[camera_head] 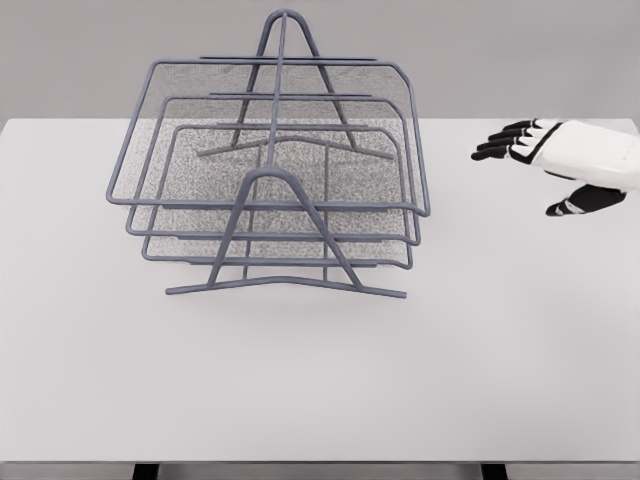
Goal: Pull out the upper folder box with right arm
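A grey wire-mesh letter rack with three stacked trays stands on the white table, left of the middle. Its upper tray is the widest, and its front rim juts out above the two lower trays. An A-shaped wire frame holds the trays at the front. My right hand hovers to the right of the rack, level with the upper tray and well apart from it. Its black fingers point left and are spread, holding nothing. The left arm does not show.
The table's front edge runs along the bottom of the view, with dark table legs below it. A grey wall stands behind the table.
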Tool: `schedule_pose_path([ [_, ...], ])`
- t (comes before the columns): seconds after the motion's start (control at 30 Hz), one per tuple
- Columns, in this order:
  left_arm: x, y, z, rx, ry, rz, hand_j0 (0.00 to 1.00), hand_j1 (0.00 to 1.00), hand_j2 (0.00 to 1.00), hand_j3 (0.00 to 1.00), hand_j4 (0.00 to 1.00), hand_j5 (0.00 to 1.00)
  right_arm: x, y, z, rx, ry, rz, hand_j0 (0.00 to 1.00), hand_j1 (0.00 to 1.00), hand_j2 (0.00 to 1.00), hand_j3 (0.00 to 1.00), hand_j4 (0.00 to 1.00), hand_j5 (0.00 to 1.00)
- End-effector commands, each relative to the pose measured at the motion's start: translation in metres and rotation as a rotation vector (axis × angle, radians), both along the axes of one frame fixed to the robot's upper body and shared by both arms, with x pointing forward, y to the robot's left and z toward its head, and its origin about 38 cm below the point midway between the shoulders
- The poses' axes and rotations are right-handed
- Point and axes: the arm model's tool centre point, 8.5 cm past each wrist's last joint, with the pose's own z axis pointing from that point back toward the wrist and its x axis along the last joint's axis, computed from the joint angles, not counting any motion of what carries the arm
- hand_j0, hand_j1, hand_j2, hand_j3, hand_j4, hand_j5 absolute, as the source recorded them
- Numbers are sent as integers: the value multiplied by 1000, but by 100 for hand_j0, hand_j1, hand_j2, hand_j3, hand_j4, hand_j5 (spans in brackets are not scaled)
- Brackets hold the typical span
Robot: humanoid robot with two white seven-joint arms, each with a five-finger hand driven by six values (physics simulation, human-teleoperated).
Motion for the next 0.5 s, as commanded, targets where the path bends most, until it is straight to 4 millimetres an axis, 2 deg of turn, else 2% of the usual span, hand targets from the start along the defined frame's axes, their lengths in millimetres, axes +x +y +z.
schedule_pose_path([
  [0.0, 0, 0, 0, 0, 0, -1, 100, 100, 100, 100, 100, 100, -1, 1, -6, -8, 34, 7, 100, 100, 100, 100, 100, 100],
  [0.07, 0, 0, 0, 0, 0, 1, 100, 100, 100, 100, 100, 100, 7, 6, -2, -3, 9, 7, 100, 100, 100, 100, 100, 100],
  [0.13, 0, 0, 0, 0, 0, 1, 100, 100, 100, 100, 100, 100, 26, 30, -8, -11, 11, 41, 100, 100, 100, 100, 100, 100],
  [0.17, 0, 0, 0, 0, 0, 1, 100, 100, 100, 100, 100, 100, 30, 34, -6, -18, 9, 50, 100, 100, 100, 100, 100, 100],
  [0.2, 0, 0, 0, 0, 0, 1, 100, 100, 100, 100, 100, 100, 32, 39, -2, -11, -2, 58, 100, 100, 100, 100, 100, 100],
  [0.23, 0, 0, 0, 0, 0, 1, 100, 100, 100, 100, 100, 100, 32, 46, -8, -9, 11, 74, 100, 100, 100, 100, 100, 100],
  [0.3, 0, 0, 0, 0, -1, 1, 100, 100, 100, 100, 100, 100, 37, 59, -8, -11, 12, 99, 100, 100, 100, 100, 100, 100],
  [0.4, 0, 0, 0, 0, 0, 1, 100, 100, 100, 100, 100, 100, 42, 60, 6, -10, -20, 100, 100, 100, 100, 100, 100, 100],
  [0.47, 0, 0, 0, 0, -1, 1, 100, 100, 100, 100, 100, 100, 47, 79, 9, 3, -28, 137, 100, 100, 100, 100, 100, 100],
])
